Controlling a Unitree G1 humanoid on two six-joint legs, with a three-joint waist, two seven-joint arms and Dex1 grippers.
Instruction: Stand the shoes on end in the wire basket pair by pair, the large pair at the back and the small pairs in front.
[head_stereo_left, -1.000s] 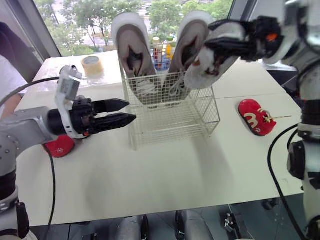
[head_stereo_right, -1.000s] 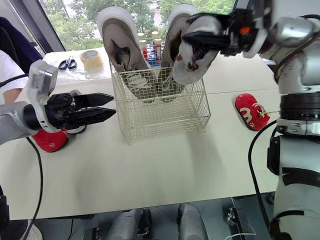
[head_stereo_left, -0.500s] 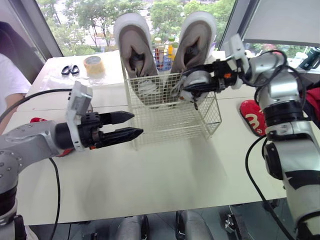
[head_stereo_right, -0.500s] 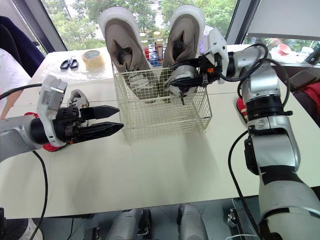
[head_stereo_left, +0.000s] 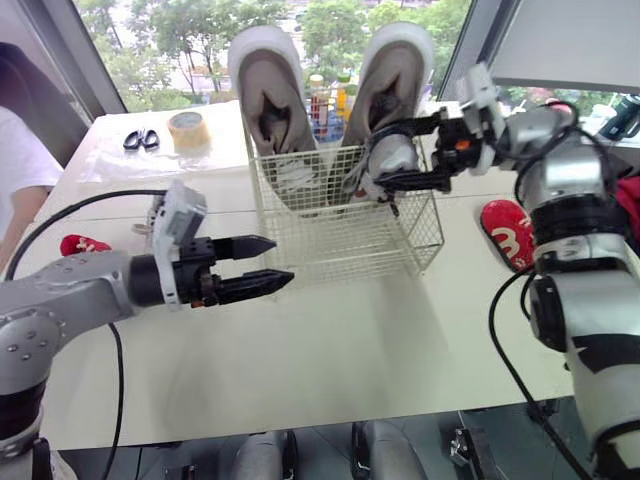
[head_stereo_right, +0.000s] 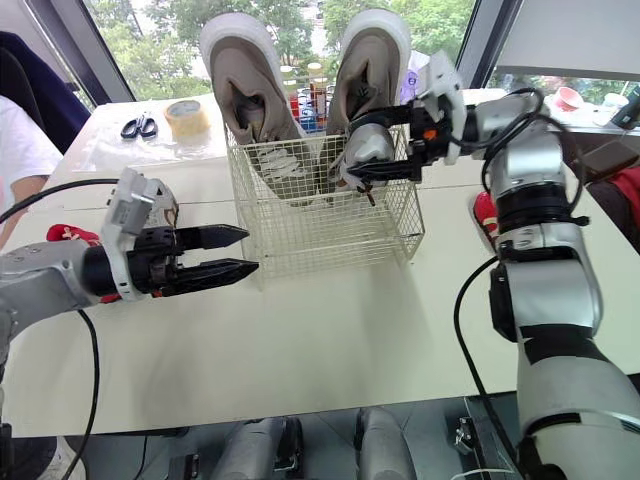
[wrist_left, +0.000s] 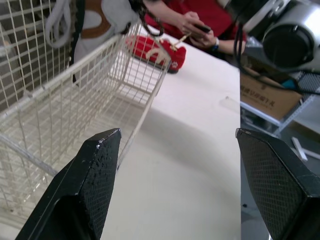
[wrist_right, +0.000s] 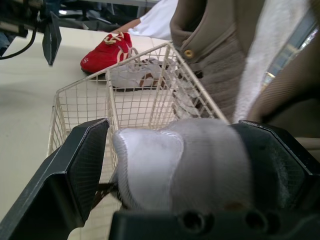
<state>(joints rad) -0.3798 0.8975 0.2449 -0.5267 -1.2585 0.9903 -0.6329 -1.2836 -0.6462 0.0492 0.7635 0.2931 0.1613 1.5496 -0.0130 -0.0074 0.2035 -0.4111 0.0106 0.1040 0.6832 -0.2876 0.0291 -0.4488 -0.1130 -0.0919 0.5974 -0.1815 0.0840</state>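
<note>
Since half a second ago the left gripper (head_stereo_left: 282, 262) has advanced toward the basket, uncovering a red shoe behind it; since one second ago the right gripper (head_stereo_left: 388, 153) has come down from high above the basket to rim height.

White table (head_stereo_left: 400, 340) carrying the wire basket (head_stereo_left: 410, 235). Two large shoes (head_stereo_left: 268, 90), taupe with white soles, stand on end along the basket's 12 o'clock side, toes down.

At 2 o'clock within the basket's outline, directly in front of the right large shoe, the small grey shoe (wrist_right: 185, 160) is clamped between the right gripper's two black fingers, one above and one below it. A lace dangles below it inside the wire. Contact between shoe and wire cannot be determined.

Right arm reaches in level from 3 o'clock, forearm bent inward. Left arm lies low over the table at 8 o'clock of the basket, fingers spread apart and empty, tips pointing at the basket's near left corner without touching it.

One red shoe (head_stereo_left: 508, 232) lies at 3 o'clock of the basket, bearing a white mark that cannot be read. A second red shoe (head_stereo_left: 82, 244) lies at 9 o'clock. Tape roll (head_stereo_left: 186, 130) and scissors (head_stereo_left: 141, 139) sit at 10 o'clock.
</note>
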